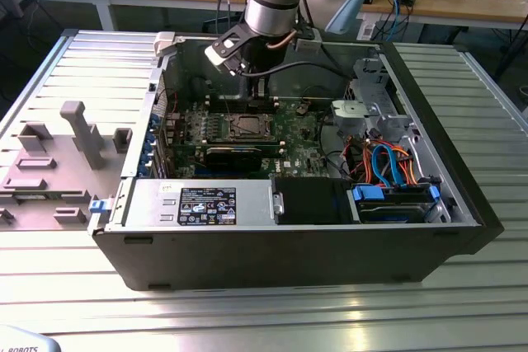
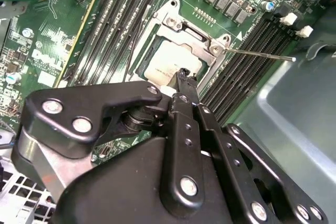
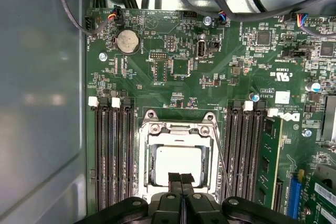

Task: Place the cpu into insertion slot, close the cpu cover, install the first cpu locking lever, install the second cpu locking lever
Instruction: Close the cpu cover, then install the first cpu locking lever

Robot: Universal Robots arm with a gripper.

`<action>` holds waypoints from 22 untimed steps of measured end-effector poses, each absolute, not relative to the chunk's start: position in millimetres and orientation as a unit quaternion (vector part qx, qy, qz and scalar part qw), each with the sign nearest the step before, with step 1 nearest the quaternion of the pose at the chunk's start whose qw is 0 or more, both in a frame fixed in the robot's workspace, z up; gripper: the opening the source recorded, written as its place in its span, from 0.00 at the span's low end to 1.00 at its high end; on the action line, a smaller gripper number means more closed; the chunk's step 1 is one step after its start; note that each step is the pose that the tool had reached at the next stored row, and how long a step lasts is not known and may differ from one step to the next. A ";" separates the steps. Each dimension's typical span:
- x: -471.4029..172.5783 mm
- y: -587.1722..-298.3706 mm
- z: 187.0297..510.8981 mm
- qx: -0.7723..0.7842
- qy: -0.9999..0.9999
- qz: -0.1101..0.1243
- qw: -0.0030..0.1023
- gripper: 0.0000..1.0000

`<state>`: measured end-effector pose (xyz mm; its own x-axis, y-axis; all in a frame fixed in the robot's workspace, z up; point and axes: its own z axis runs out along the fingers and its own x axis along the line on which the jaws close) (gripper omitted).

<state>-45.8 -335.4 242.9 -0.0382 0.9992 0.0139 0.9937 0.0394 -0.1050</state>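
Note:
The cpu [image 3: 177, 160] lies flat in the insertion slot [image 1: 246, 127] on the green board, its silvery top showing in both wrist views [image 2: 167, 62]. The cpu cover [image 3: 181, 129] is down over it, its silver frame [image 2: 190, 29] ringing the chip. My gripper [image 3: 181, 179] hangs just above the chip's near edge, fingers pressed together with nothing between them; one fingertip [image 2: 184, 75] hovers over the chip's corner. A thin locking lever [image 2: 262, 55] juts out from the socket's side over the memory slots, and also shows in the first wrist view [image 3: 222, 163].
Black memory slots [image 3: 113, 156] flank the socket on both sides. The grey case wall [image 3: 42, 103] stands close by. A long black card [image 1: 233, 155] lies in front of the socket, and cables and a drive cage [image 1: 375, 113] sit at the exterior view's right.

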 end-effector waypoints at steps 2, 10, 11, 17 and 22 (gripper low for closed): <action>-45.8 -335.4 243.6 -0.692 -0.720 0.033 0.041 0.11; -45.8 -335.4 243.7 -0.692 -0.720 0.033 0.041 0.11; -45.8 -335.4 243.7 -0.692 -0.720 0.033 0.041 0.11; -45.8 -335.5 243.8 -0.687 -0.725 0.033 0.041 0.11; -45.8 -335.5 243.7 -0.676 -0.735 0.034 0.041 0.11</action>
<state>-45.8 -335.5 243.7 -0.0828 0.9965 0.0138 0.9909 0.0838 -0.1050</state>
